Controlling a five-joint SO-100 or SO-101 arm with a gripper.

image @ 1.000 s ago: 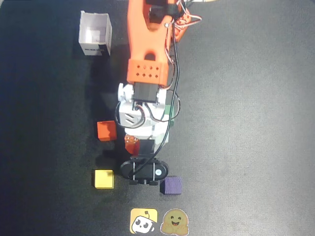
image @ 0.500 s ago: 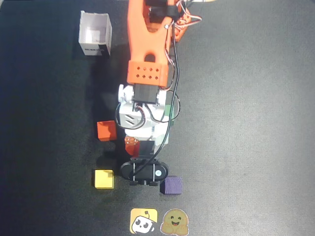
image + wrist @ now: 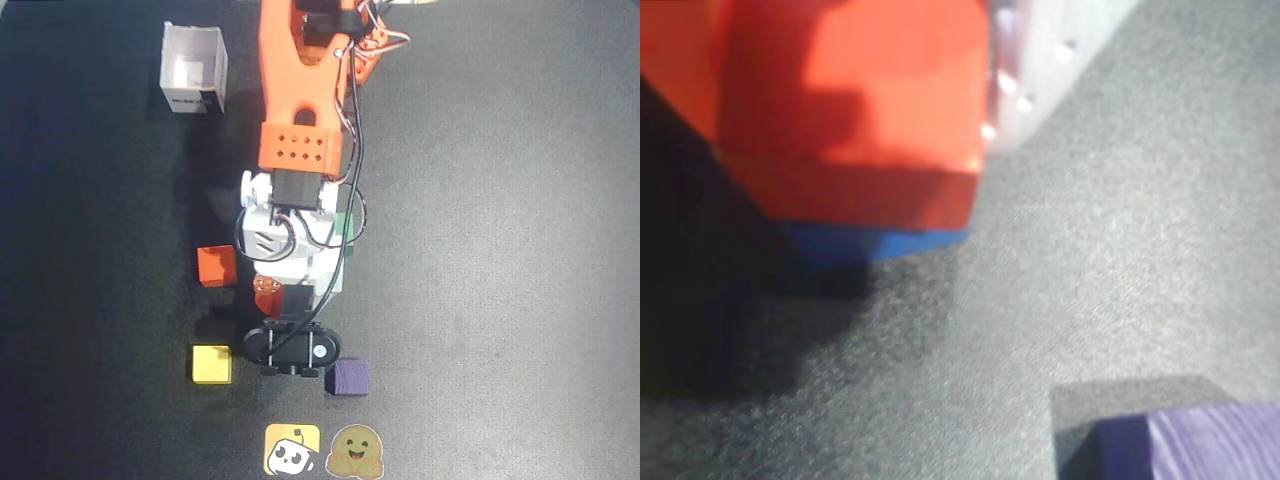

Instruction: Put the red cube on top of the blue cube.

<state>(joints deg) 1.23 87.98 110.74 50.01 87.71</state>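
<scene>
A dark, finely grained mat (image 3: 520, 250) covers the whole work surface in the overhead view; nothing of the room beyond it shows. Near the upper left stands a small white open-topped box (image 3: 193, 68), square in plan, with thin walls and a pale floor showing inside.

An orange and white robot arm (image 3: 300, 130) reaches down the middle of the overhead view, black cables looping along it, ending in a black rounded camera housing (image 3: 294, 349). The gripper (image 3: 270, 296) is largely hidden under the arm's own body, and whether its jaws are spread or clamped cannot be told from either view.

In the wrist view the small matte red cube (image 3: 860, 110) fills the upper left, close and blurred, with a pale gripper finger (image 3: 1040, 60) beside its right edge. A strip of the bright blue cube (image 3: 880, 243) shows directly beneath its lower edge, the two touching or very nearly so. Neither cube can be clearly made out in the overhead view, where the arm covers that spot.

Around the arm lie other matte cubes of like size: an orange cube (image 3: 215, 265) to its left, a yellow cube (image 3: 211, 364) lower left, and a dark purple cube (image 3: 351, 377) lower right, seen also at the bottom of the wrist view (image 3: 1200, 445). Two flat cartoon-face stickers (image 3: 322, 451) sit at the bottom edge.
</scene>
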